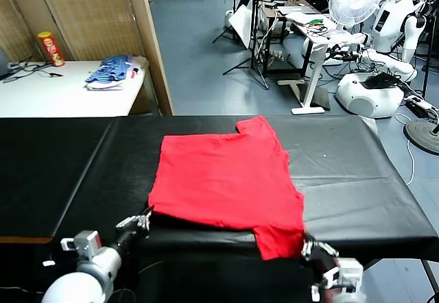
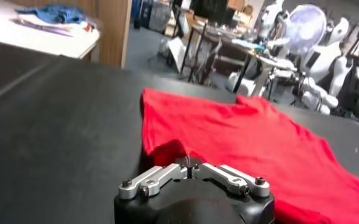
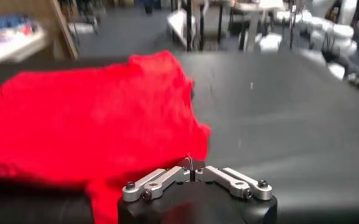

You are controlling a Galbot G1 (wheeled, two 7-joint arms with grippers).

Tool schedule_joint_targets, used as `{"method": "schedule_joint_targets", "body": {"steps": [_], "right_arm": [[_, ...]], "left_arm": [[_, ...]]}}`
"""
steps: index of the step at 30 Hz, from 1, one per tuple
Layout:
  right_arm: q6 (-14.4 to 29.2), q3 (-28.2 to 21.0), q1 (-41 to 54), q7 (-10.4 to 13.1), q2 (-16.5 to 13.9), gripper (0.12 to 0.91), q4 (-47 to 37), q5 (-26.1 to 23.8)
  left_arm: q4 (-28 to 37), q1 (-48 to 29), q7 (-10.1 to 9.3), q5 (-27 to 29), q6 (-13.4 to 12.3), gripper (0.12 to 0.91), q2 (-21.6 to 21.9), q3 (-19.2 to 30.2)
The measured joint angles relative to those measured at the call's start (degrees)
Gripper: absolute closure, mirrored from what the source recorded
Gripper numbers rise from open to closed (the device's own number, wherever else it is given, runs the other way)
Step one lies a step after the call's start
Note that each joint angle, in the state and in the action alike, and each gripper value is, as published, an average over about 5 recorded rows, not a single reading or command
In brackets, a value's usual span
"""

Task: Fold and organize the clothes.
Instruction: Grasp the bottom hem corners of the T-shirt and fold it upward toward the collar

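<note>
From the head camera I see the red T-shirt (image 1: 230, 179) flat on the black table (image 1: 357, 173), one sleeve over the near edge (bare cloth either side). My left gripper (image 2: 190, 163) sits closed at its near-left corner. My right gripper (image 3: 192, 165) sits closed beside the sleeve.

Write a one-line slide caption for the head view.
Red T-shirt lies spread on the black table, with the shut left gripper and shut right gripper at its near corners.
</note>
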Motion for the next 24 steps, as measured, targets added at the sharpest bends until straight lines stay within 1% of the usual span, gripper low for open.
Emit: {"method": "schedule_joint_targets", "body": {"steps": [4, 7, 12, 16, 18, 19, 21, 22, 23, 24], "right_arm": [[1.40, -1.46, 6.11, -0.68, -1.11, 0.904, -5.85, -0.06], [2.05, -2.72, 10.17, -1.25, -1.77, 0.904, -9.99, -0.21], [3.53, -4.92, 15.92, -2.55, -2.45, 0.904, -16.62, -1.57], [5.37, -6.14, 19.23, -4.17, -2.29, 0.904, -21.05, -1.96], [5.46, -6.29, 19.97, -5.35, -2.32, 0.903, -22.26, -1.42], [5.18, -6.26, 20.05, -5.96, -2.46, 0.891, -22.51, -1.09], [4.38, -6.12, 19.70, -6.98, -2.91, 0.835, -22.32, -0.43], [3.92, -6.00, 19.29, -7.30, -3.22, 0.791, -21.84, -0.12], [3.48, -5.83, 18.73, -7.48, -3.56, 0.730, -21.14, 0.19], [3.10, -5.64, 18.08, -7.53, -3.90, 0.679, -20.24, 0.52]], "left_arm": [[2.09, -3.00, 0.09, 1.17, -0.55, 0.905, 0.13, 0.90], [4.12, -5.24, 0.46, 3.36, -1.02, 0.905, 0.41, 1.74], [8.14, -8.58, 0.77, 5.83, -1.44, 0.905, 1.31, 3.20], [11.31, -11.01, 1.02, 7.74, -1.56, 0.905, 2.19, 4.32], [12.87, -12.29, 1.23, 8.73, -1.62, 0.905, 2.54, 4.98], [13.60, -12.92, 1.29, 9.06, -1.58, 0.904, 2.64, 5.31], [14.74, -14.04, 1.32, 9.36, -1.33, 0.893, 2.69, 5.88], [15.13, -14.47, 1.33, 9.47, -1.18, 0.865, 2.67, 6.10], [15.38, -14.78, 1.36, 9.62, -1.04, 0.837, 2.65, 6.25], [15.52, -14.96, 1.42, 9.83, -0.94, 0.792, 2.63, 6.34]]}}
